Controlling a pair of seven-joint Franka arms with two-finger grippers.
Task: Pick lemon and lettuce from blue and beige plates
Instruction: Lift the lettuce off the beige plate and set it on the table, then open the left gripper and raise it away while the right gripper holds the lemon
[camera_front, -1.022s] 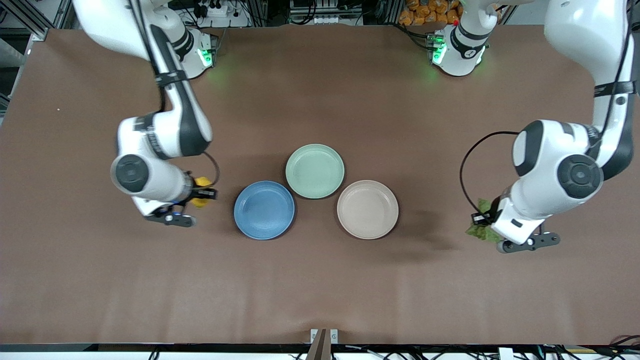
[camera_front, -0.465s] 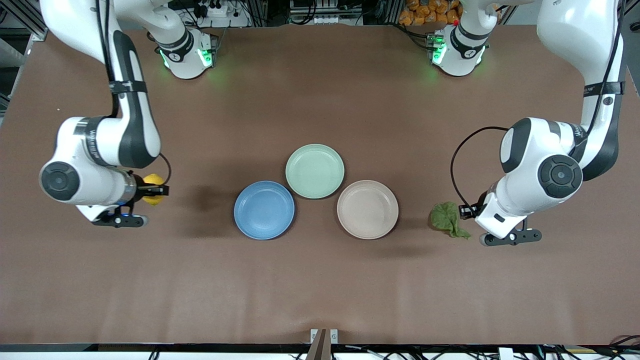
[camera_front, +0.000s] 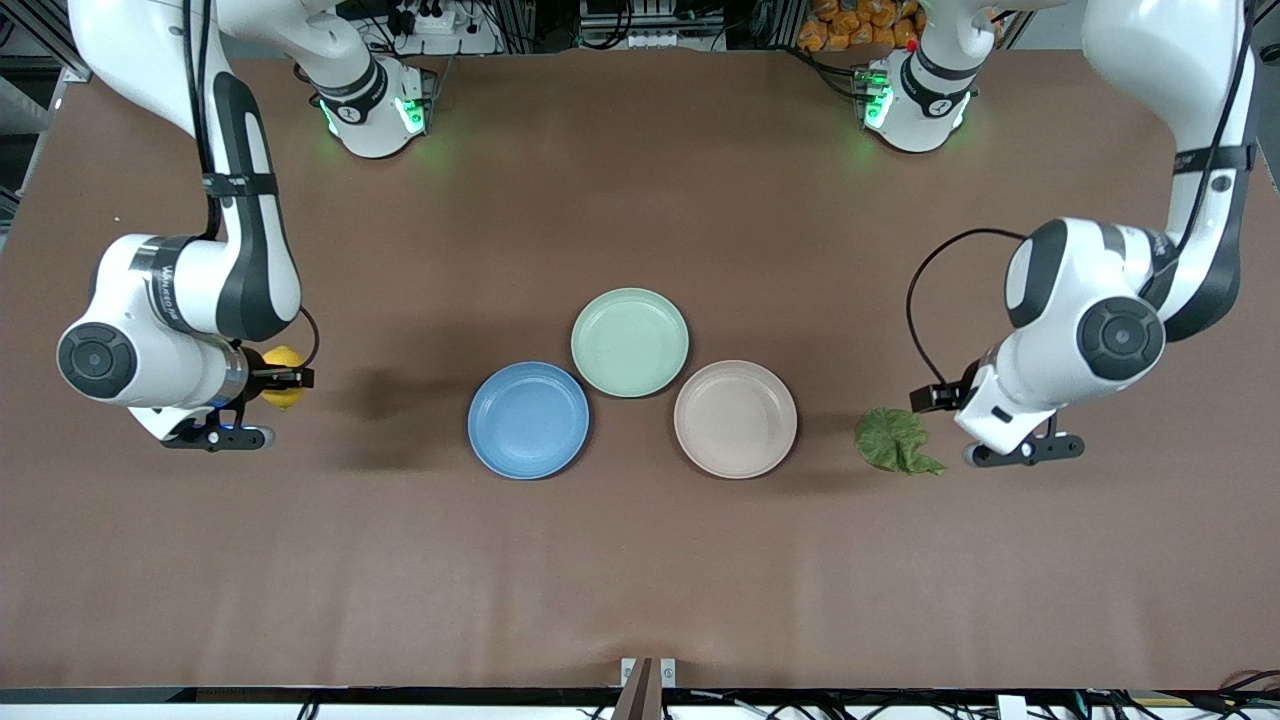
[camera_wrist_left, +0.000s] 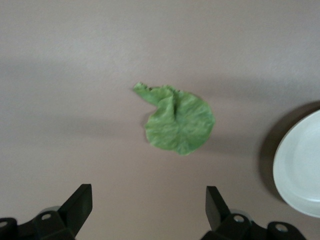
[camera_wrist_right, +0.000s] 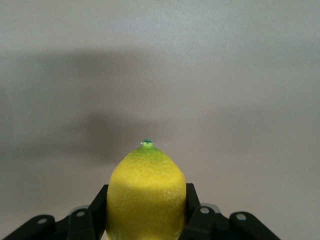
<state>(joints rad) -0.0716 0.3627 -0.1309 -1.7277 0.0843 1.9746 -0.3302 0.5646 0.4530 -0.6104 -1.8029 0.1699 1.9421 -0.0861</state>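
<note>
Your right pincer (camera_front: 285, 378) is squeezing the lemon (camera_front: 281, 362) and holding it up over the bare surface (camera_front: 640, 560) at the right arm's end, well apart from the blue plate (camera_front: 529, 420). In the right wrist view the lemon's (camera_wrist_right: 145, 192) pointed tip is sticking straight out from between the jaws, so its long way is running across the fingers. I think your next move is putting it down right below.

Your left pincer (camera_wrist_left: 149, 205) is standing wide open with nothing in it. The lettuce (camera_front: 893, 440) is lying flat on the surface beside the beige plate (camera_front: 735, 418), toward the left arm's end, just under that pincer.

The blue plate, the beige plate and the mint-green plate (camera_front: 630, 342) are all holding nothing.
</note>
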